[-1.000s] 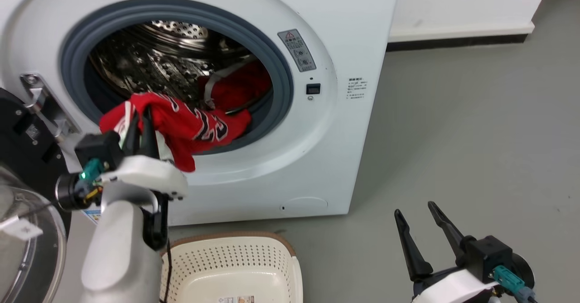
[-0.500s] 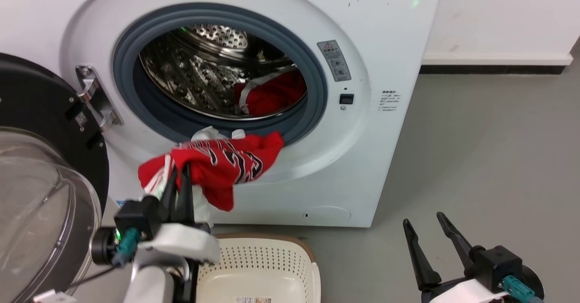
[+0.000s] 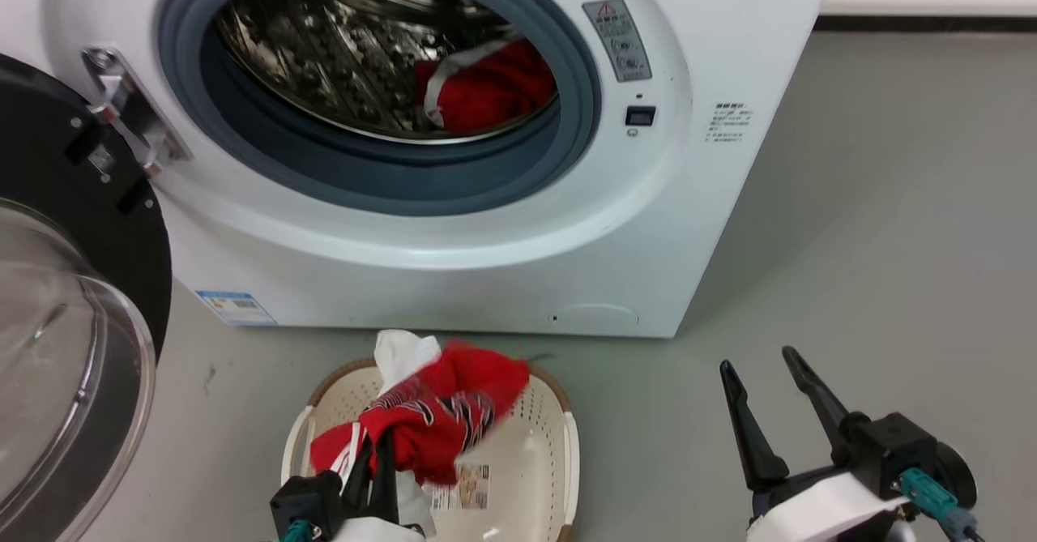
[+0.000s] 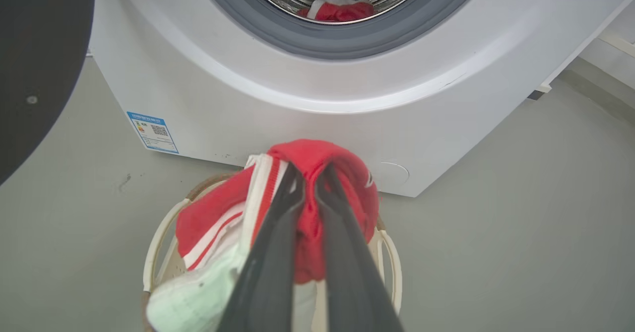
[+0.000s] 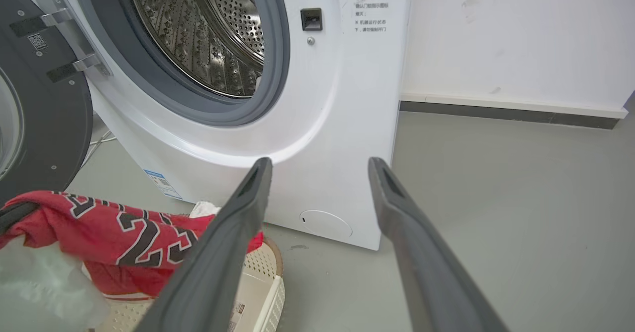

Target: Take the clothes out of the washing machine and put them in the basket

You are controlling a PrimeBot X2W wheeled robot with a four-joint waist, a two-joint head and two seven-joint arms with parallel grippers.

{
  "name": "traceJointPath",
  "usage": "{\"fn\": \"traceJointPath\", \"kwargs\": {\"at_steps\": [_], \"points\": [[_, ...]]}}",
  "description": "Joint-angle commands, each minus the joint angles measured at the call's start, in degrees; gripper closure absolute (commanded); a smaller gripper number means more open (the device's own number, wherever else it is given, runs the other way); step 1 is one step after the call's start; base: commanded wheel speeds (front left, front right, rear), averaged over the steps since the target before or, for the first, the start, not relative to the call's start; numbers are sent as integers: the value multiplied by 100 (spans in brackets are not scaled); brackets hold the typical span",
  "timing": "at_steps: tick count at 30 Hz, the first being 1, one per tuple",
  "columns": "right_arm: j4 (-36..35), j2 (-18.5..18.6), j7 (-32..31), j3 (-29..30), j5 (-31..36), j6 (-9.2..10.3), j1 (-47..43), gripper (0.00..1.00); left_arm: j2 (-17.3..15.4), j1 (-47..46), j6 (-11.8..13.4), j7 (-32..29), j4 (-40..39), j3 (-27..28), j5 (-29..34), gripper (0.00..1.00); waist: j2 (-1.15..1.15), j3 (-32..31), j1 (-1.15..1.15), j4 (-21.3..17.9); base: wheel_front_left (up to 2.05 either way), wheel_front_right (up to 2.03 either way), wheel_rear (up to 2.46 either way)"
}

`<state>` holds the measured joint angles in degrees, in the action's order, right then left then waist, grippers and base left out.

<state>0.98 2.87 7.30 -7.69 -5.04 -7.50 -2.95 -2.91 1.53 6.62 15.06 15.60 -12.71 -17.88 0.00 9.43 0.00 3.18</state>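
Grey floor (image 3: 891,202); white wall (image 5: 496,39), dark baseboard (image 5: 496,114).

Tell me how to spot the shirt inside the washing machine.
Start at the big white washing machine and look through its round grey-rimmed opening into the shiny steel drum. The red shirt with a white stripe lies at the drum's lower right. The other red shirt is outside, pinched in the left pincer over the basket.
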Motion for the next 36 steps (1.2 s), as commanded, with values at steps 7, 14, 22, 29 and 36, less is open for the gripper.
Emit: {"fn": "traceJointPath", "kwargs": {"at_steps": [7,14,22,29,36], "points": [[-136,1,13,-66,108,2,411,0,2,-644,95,17,548,-183,-154,100,0,967,0,-65,0,0,0],[-177,1,59,-128,173,2,779,0,3,-1708,61,17,1698,-210,-244,100,0,1778,0,-274,0,0,0],[-161,1,147,-246,236,2,1178,0,2,-2738,170,16,3151,-347,-785,100,0,2587,0,-409,0,0,0],[-39,1,249,-398,184,2,1449,0,0,-3204,308,16,3986,-544,-1321,100,0,3024,0,-563,0,0,0],[107,1,328,-401,168,2,1527,0,0,-3364,321,16,4403,-587,-1485,0,0,3014,0,-604,0,0,0]]}}
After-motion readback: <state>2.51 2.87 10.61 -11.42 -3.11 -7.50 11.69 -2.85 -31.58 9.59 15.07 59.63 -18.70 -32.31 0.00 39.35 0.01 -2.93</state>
